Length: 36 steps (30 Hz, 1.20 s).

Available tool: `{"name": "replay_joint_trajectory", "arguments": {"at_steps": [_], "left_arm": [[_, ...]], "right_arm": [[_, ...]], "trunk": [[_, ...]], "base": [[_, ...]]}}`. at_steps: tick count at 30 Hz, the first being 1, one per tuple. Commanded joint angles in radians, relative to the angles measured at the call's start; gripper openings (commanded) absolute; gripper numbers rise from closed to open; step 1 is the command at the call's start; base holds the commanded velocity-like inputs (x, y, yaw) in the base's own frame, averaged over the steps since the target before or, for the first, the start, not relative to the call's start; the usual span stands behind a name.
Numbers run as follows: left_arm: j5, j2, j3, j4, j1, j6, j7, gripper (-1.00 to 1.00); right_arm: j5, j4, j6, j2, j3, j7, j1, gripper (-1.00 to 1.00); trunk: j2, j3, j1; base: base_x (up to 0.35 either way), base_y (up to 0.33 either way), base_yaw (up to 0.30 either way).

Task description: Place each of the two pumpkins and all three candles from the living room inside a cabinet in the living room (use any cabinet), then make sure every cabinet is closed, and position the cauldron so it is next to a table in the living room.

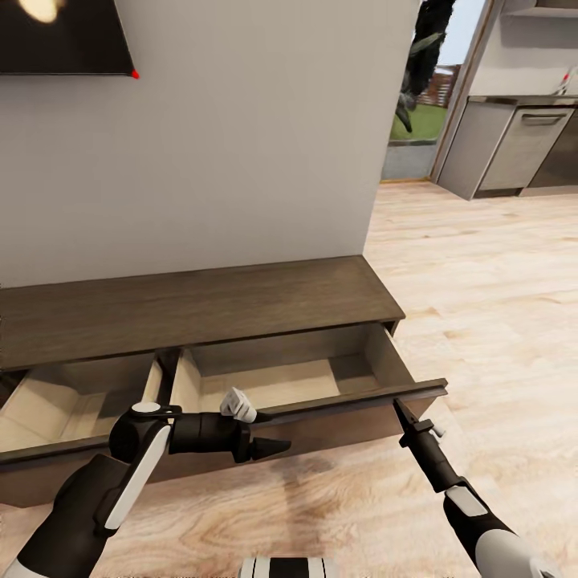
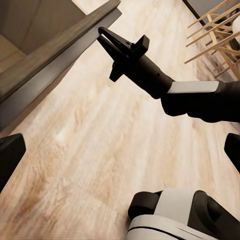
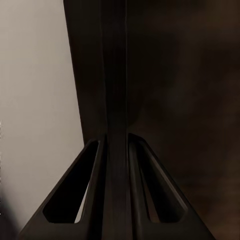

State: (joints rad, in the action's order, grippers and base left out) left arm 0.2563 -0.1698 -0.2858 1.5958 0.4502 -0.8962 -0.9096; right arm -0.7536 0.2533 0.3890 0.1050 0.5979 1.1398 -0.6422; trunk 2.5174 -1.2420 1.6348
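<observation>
The long, low cabinet (image 1: pixel 201 309) runs along the wall, two drawers out; the right gripper (image 1: pixel 399 408), arm reaching forward, pinches the right drawer's front (image 1: pixel 353 401); left gripper (image 1: pixel 277 446) points sideways, wide open.

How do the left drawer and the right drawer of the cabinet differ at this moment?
The right drawer has the right gripper closed on its front edge; the left drawer has no gripper on it. The left gripper hangs before the right drawer's front. Both drawers are pulled open, with pale wood insides.
</observation>
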Motion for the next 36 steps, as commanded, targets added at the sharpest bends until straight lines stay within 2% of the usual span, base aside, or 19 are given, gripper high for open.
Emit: {"name": "replay_joint_trajectory", "arguments": {"at_steps": [1, 36], "left_arm": [[0.003, 0.000, -0.001, 0.000, 0.001, -0.004, 0.000, 1.00], [0.003, 0.000, -0.001, 0.000, 0.001, -0.004, 0.000, 1.00]], "right_arm": [[-0.007, -0.002, 0.021, -0.028, -0.040, 0.075, -0.001, -1.00], [-0.007, -0.002, 0.021, -0.028, -0.040, 0.075, -0.001, -1.00]], "trunk": [[0.000, -0.001, -0.001], [0.000, -0.001, -0.001]], "base": [[-0.133, 0.000, 0.000], [-0.034, 0.000, 0.000]]}}
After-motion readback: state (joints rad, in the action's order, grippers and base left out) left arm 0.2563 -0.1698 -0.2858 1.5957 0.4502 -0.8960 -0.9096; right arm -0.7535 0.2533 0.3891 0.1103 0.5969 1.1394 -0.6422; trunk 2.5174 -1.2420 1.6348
